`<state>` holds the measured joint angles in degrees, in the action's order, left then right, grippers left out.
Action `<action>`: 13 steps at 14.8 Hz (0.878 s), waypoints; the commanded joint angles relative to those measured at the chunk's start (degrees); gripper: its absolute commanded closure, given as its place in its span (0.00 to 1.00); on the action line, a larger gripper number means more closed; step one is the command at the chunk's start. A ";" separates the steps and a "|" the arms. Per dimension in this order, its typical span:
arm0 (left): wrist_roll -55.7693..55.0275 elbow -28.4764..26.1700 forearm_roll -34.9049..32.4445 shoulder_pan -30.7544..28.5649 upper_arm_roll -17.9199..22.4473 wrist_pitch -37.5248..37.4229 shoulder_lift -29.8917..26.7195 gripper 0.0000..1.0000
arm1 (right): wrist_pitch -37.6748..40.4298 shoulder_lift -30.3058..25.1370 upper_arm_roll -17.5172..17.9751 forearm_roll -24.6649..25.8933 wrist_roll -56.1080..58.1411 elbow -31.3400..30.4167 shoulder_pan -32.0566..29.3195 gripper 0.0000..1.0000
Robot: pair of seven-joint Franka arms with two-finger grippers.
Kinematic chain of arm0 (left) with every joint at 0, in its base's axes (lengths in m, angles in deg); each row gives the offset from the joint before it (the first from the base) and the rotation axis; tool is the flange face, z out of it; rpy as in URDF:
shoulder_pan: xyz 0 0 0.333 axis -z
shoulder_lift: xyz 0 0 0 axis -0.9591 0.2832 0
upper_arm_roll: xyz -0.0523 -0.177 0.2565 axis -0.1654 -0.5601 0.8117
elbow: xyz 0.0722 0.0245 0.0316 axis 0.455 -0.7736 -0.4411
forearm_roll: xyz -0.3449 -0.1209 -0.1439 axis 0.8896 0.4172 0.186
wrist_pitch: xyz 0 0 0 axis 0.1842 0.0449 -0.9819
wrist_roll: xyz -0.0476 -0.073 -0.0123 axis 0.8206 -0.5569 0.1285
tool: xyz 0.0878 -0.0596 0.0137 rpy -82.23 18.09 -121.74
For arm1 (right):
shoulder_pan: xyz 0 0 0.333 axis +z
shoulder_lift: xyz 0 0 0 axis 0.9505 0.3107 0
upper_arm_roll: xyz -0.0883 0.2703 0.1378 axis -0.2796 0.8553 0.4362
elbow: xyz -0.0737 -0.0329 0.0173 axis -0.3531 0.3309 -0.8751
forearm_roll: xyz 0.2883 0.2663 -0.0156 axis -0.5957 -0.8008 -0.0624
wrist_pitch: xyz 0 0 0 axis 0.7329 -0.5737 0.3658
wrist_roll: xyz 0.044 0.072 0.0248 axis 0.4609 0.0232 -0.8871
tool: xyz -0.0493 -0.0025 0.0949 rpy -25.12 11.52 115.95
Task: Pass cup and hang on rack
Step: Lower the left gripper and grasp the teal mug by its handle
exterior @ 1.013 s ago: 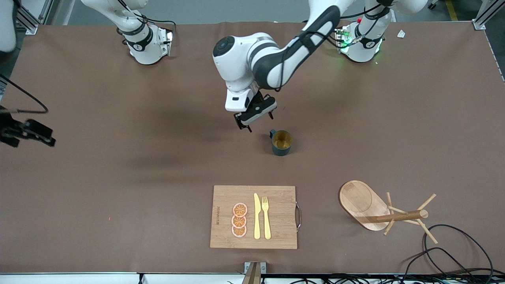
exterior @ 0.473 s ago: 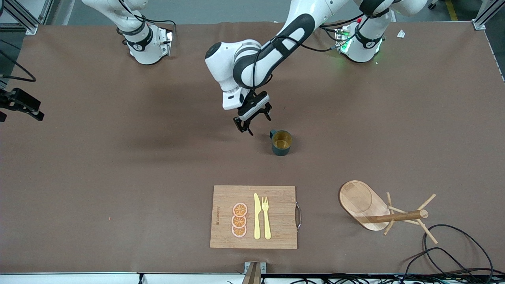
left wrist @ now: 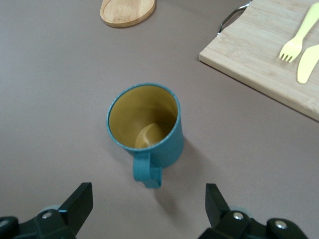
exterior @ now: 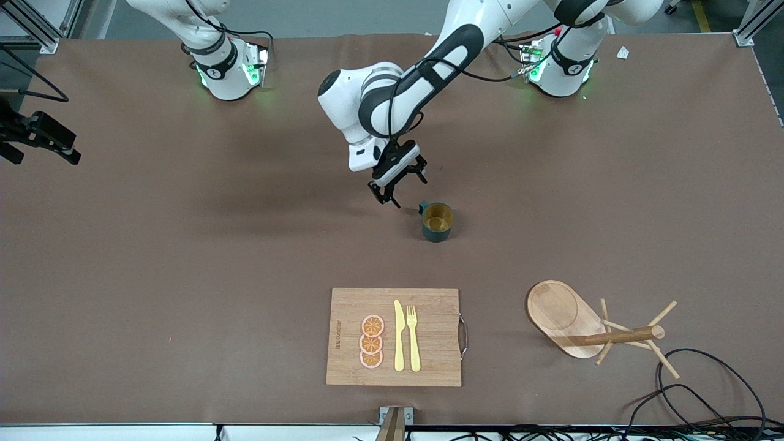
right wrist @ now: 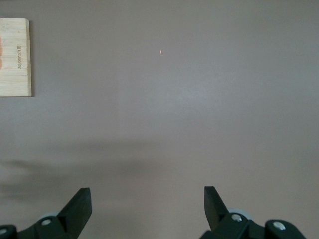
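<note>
Closing on cup: our left hand (exterior: 397, 185), fingers spread and empty, has shifted toward dark teal mug with tan inside (exterior: 437, 222) over last second; now just beside its handle. We judge grasp comes next. Mug upright mid-desk (exterior: 184, 275). Light wooden mug tree (exterior: 597, 327) toward left arm's end, nearer camera. Right hand (exterior: 37, 136) waits, released, cut off by front view's edge. Mug tree's pegs unseen in wrist views.

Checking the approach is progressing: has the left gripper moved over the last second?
Yes. The left gripper, open, has shifted toward the cup, which stands unmoved on the table.
</note>
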<state>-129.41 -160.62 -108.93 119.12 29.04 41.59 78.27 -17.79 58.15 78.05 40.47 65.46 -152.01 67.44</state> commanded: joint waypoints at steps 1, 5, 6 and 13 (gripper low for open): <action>-0.73 1.11 -2.69 1.10 0.50 -1.11 1.32 0.01 | 0.69 -1.13 -0.02 0.43 3.01 -1.09 0.15 0.00; -5.89 1.11 -7.08 1.19 0.50 -1.02 4.30 0.09 | 1.14 -1.04 -0.19 0.08 2.08 -0.38 0.06 0.00; -7.74 1.11 -8.13 1.19 0.50 -1.02 4.92 0.09 | 1.40 -1.13 -0.20 0.08 1.38 -0.38 0.06 0.00; -9.16 0.32 -9.64 1.19 0.50 -1.02 5.97 0.22 | 3.68 -0.96 -0.11 0.00 -0.57 0.58 0.06 0.00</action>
<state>-138.00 -160.70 -117.09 119.63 29.19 41.46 83.56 -14.53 58.10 78.01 40.47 65.59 -151.22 67.45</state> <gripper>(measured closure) 0.216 0.000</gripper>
